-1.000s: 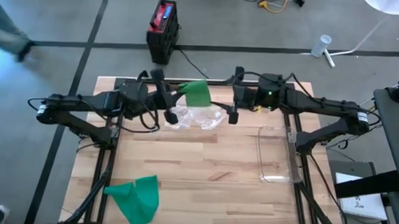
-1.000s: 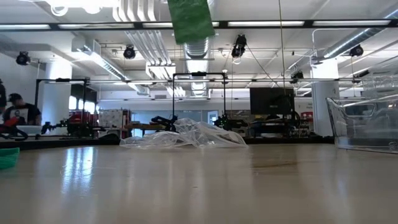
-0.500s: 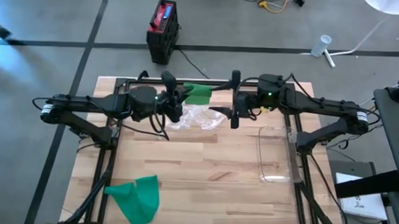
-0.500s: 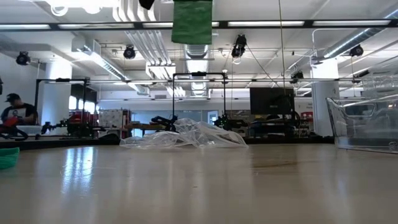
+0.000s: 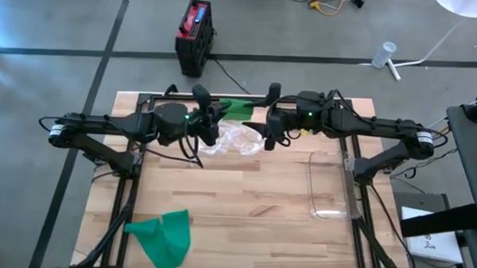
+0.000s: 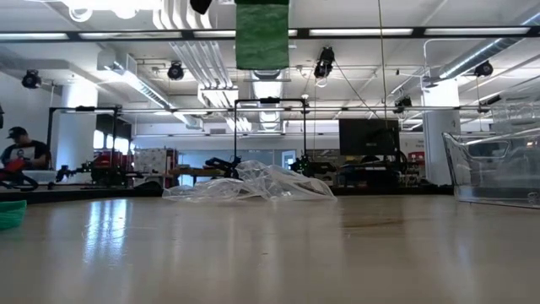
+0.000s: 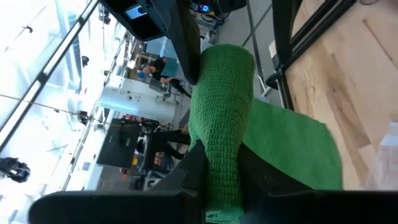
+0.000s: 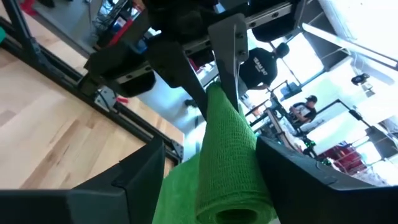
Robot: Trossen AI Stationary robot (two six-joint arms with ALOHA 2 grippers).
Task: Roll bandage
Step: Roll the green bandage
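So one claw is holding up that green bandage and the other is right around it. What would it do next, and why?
Probably the right gripper closes on the free end of the green bandage. The left gripper already pinches it in the air above the table, and the right fingers stand open on either side, so a second grip would let the arms start rolling.

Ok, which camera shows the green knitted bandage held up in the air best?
The left wrist view: the green knitted bandage fills the frame, pinched by the left gripper. The right wrist view shows it nearly as well; the high view mostly hides it; the low view catches only its hanging end.
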